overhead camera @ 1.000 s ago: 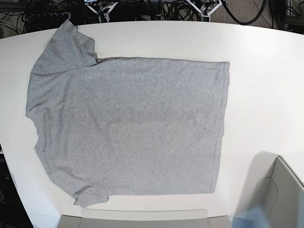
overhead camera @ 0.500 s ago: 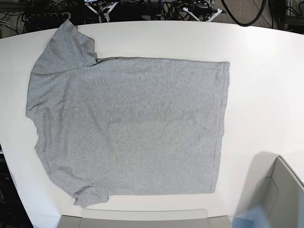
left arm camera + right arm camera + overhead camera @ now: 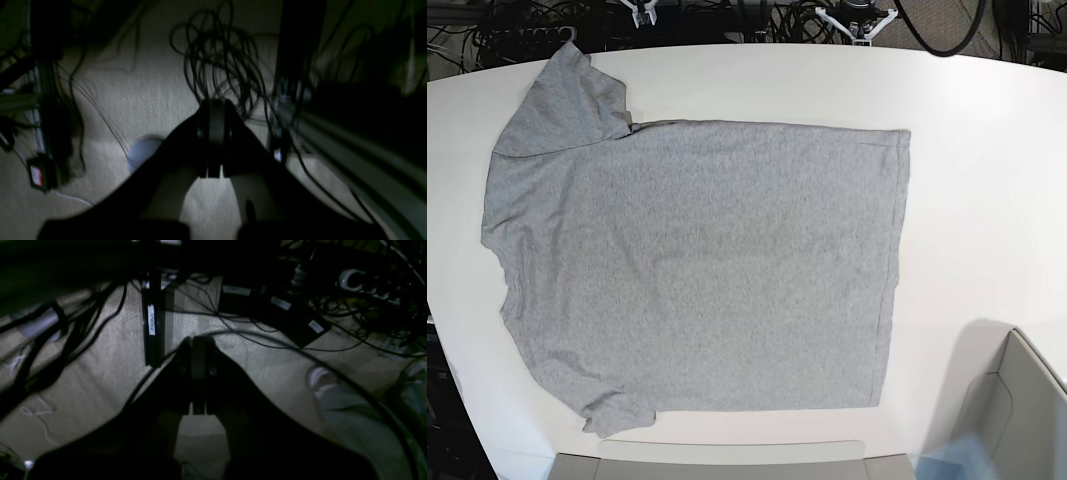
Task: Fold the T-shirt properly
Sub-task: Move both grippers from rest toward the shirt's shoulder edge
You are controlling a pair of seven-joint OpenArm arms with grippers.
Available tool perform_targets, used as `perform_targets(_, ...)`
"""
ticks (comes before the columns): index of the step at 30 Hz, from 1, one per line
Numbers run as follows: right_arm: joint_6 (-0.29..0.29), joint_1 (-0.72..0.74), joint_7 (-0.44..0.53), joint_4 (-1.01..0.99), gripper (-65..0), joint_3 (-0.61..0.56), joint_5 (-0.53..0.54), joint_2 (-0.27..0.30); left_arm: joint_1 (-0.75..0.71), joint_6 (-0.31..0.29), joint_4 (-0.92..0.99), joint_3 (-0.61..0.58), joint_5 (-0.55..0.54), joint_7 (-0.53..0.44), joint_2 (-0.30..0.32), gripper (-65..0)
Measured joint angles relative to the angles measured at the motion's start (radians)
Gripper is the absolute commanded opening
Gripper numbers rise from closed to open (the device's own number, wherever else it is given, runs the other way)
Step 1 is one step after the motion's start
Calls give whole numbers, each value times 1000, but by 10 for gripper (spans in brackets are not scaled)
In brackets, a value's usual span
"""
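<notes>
The heather-grey T-shirt (image 3: 697, 260) lies spread flat on the white table (image 3: 977, 180), plain side up, with the collar end to the left and the hem to the right. One sleeve points to the far left corner and the other to the near left. Both arms hang beyond the table's far edge, with only white tips showing: the right arm (image 3: 642, 10) and the left arm (image 3: 859, 16). In the wrist views the left gripper (image 3: 213, 110) and the right gripper (image 3: 196, 343) are shut, empty, and face the carpeted floor. Neither wrist view shows the shirt.
A grey box (image 3: 1017, 400) stands at the near right corner. A grey panel (image 3: 727, 460) runs along the near edge. Tangled black cables (image 3: 220, 56) and power strips (image 3: 283, 303) lie on the floor behind the table.
The white arm tips at the far edge have drawn back, showing less in the base view. The T-shirt has not moved.
</notes>
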State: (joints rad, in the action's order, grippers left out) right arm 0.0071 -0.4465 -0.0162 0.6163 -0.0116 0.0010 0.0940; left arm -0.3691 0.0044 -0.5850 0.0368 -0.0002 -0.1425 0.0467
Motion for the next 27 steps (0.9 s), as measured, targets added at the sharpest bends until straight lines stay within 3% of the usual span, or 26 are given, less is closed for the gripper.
perform_targets(6,-5,-140,-3,192,-649,-95,5,89,-181,-2,-256,1,-3,98,-2,-649)
perform_targets(15,-12,-418,-10,570,-649,-98,31,187,-386,2,-562,3,-12,167,35,-649)
perform_targets(18,-11,-508,0,728,-649,-42,113,219,-483,4,-723,3,-142,206,59,-649)
perform_targets(22,-15,-621,-14,955,-649,60,130,238,-620,1,-967,3,-305,282,109,-649)
perform_targets(27,-14,-661,-20,1215,-649,179,130,235,-679,9,-1190,5,-320,277,139,-649)
